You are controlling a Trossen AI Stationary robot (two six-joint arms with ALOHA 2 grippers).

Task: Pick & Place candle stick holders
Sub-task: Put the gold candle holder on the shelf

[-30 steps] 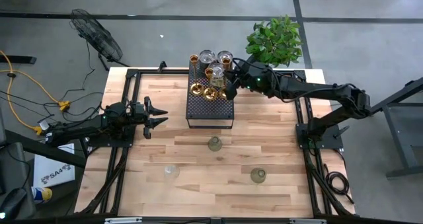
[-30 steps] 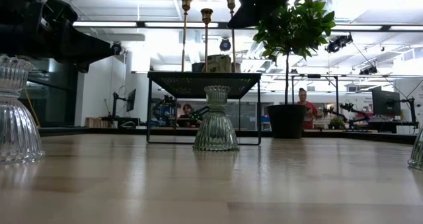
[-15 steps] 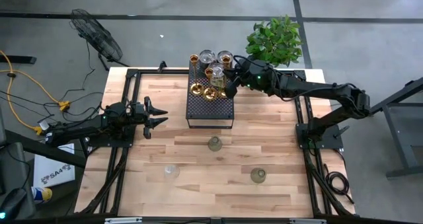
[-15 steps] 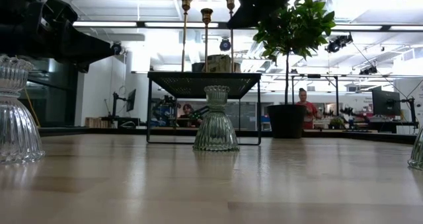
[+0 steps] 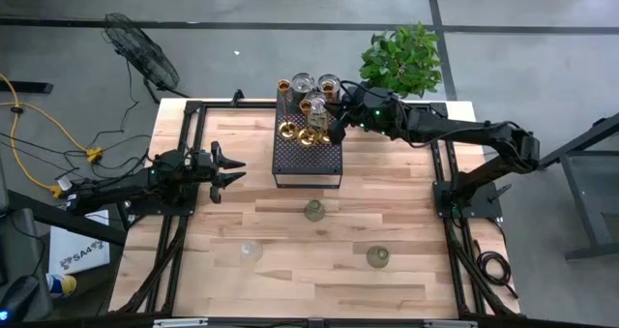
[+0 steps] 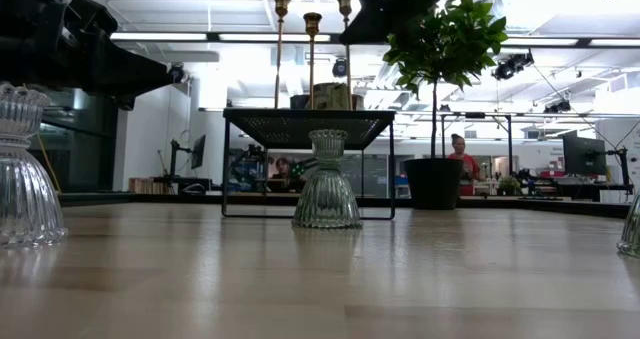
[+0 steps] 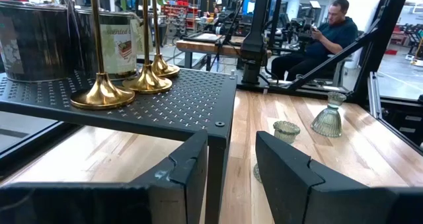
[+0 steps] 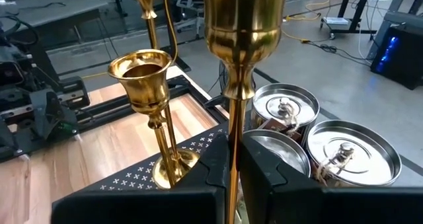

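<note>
Standing clamped between the right hand (image 8: 231, 161) fingers, a brass candle holder (image 8: 243, 32)

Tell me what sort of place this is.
Probably a robotics lab or workshop: a wooden workbench on a concrete floor, other arm rigs behind, and a seated person among more benches.

A black perforated box (image 5: 308, 154) sits near a potted plant (image 5: 401, 59).

Over at the black box (image 5: 308, 149), the right gripper (image 5: 334, 118) has crept slightly left, its fingers (image 8: 218, 168) clamped on a brass candle stick holder's (image 8: 238, 59) stem, carrying it closer to the silvery tins (image 8: 353, 151).
</note>
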